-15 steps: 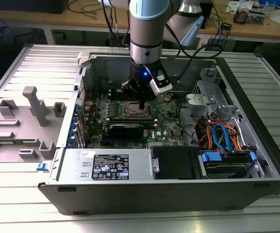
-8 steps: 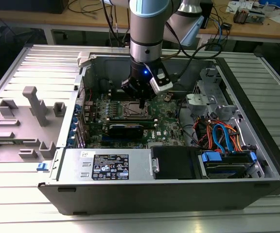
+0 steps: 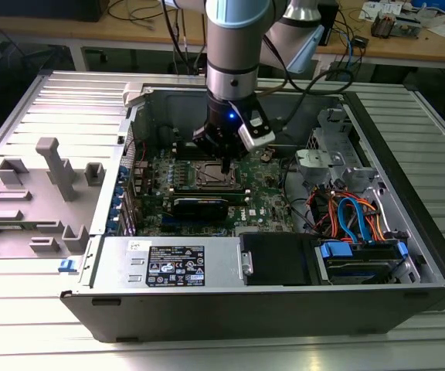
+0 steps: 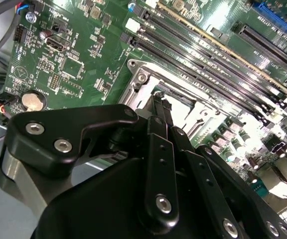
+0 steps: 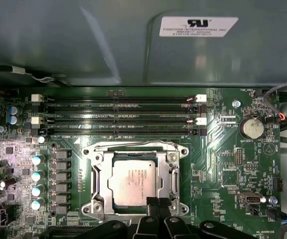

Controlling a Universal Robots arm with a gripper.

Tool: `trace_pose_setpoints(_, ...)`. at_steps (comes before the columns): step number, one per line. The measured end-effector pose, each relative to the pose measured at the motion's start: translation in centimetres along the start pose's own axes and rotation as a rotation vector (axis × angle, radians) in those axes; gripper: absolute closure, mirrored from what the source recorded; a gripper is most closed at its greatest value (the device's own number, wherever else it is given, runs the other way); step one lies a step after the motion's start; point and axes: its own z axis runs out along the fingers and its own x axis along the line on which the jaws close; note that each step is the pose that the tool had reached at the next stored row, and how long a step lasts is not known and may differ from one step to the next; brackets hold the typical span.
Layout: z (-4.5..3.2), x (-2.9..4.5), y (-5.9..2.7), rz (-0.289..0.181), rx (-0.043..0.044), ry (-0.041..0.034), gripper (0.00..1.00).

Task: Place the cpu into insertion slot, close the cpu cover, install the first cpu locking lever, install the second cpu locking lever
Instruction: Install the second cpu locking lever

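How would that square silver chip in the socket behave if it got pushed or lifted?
The chip looks like a flat, stiff metal-topped plate, so it probably won't bend. Lying level inside the socket, it likely can't slide sideways. Its smooth, shiny top may be slippery, and it looks thin, probably light.

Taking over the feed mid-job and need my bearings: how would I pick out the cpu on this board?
Look inside the open case at the green board, just below the long black memory slots. The silver-rimmed insertion slot sits there, and the cpu lies in its middle, with the gripper at its edge. It is the one flat square with a plain silver-grey metal top.
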Motion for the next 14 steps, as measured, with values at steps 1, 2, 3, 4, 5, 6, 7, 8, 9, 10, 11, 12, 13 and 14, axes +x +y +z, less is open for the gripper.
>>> trace_pose_setpoints(1,0.00,0.00,-0.11,0.000,0.0000,0.0000,0.89)
trace_pose_setpoints(2,0.00,0.00,-0.29,0.000,0.0001,0.0001,0.89)
trace_pose_setpoints(3,0.00,0.01,-0.41,0.000,0.0004,0.0000,0.89)
trace_pose_setpoints(4,-0.01,0.01,-0.44,0.000,0.0007,0.0000,0.89)
trace_pose_setpoints(5,-0.07,0.01,-0.47,0.000,0.0010,0.0002,0.89)
trace_pose_setpoints(6,-0.28,0.00,-0.48,0.000,0.0007,0.0000,0.89)
trace_pose_setpoints(7,-0.49,-0.01,-0.49,0.000,0.0008,0.0001,0.89)
trace_pose_setpoints(8,-0.71,-0.01,-0.49,0.000,0.0009,0.0001,0.89)
trace_pose_setpoints(9,-0.95,-0.02,-0.52,0.000,0.0008,0.0000,0.89)
trace_pose_setpoints(10,-0.98,-0.02,-0.68,0.000,0.0007,0.0000,0.89)
trace_pose_setpoints(11,-0.98,0.01,-0.91,0.000,0.0006,0.0000,0.89)
trace_pose_setpoints(12,-0.99,0.11,-1.15,0.000,0.0007,0.0000,0.89)
trace_pose_setpoints(13,-0.99,0.19,-1.36,0.000,0.0007,0.0000,0.89)
trace_pose_setpoints(14,-0.99,0.30,-1.69,0.000,0.0007,0.0001,0.89)
